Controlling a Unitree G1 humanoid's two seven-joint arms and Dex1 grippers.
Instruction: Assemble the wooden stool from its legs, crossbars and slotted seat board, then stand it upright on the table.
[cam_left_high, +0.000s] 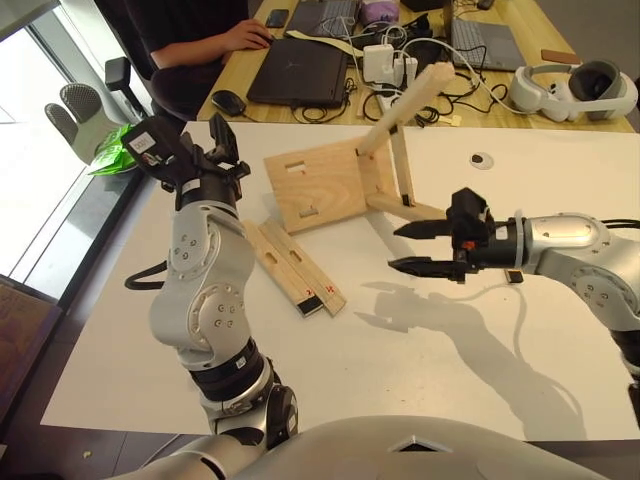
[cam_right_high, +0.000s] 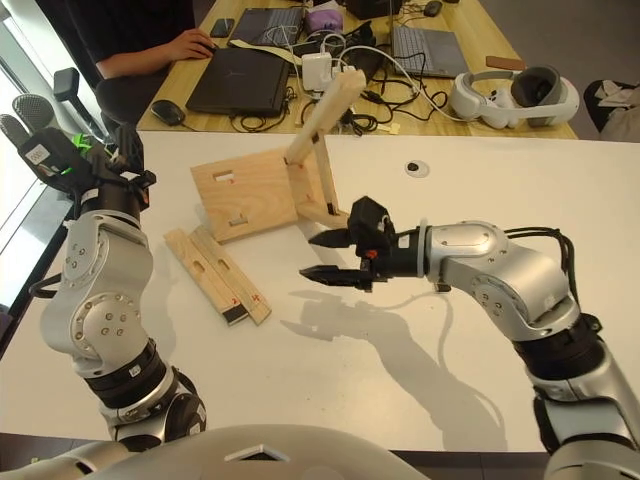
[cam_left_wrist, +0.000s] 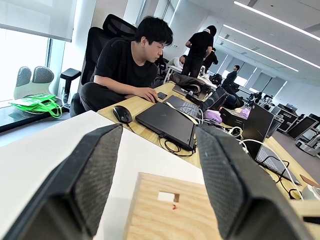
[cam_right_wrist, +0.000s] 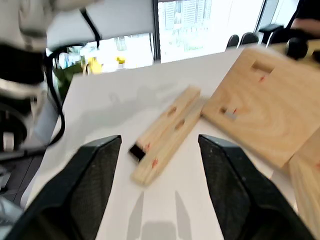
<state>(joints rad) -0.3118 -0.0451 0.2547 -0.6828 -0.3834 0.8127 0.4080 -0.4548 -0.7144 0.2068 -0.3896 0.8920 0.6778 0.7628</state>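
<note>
White rectangular table (cam_left_high: 420, 380) carries most stool parts in its far-left half.

Largest part: the pale square wooden seat board with rectangular slots (cam_left_high: 315, 185). It lies on the table propped at a tilt. A partial leg frame is already joined to its right edge, with one light wooden leg (cam_left_high: 405, 105) angled up and away from the table.

Next: two loose slotted wooden bars, only one with a black end. They lie flat, side by side and touching, just beside the near-left corner of the board. They are judged to be the remaining legs.

Right gripper (cam_left_high: 393, 247) hovers low over the table, near the leg frame and right of the loose bars. Its jaws are released and hold nothing.

Left gripper (cam_left_wrist: 157, 135) is raised at the left of the board, pointing level toward the far desk. Its jaws are spread and empty.

Handling, as judged:
- Wood is stiff, light and dry-surfaced; slip risk is low.
- Loose bars: grip across the narrow width at mid-length.
- Board assembly: steady it by the board edge. Lifting by the raised leg could lever the slot joint loose.
</note>
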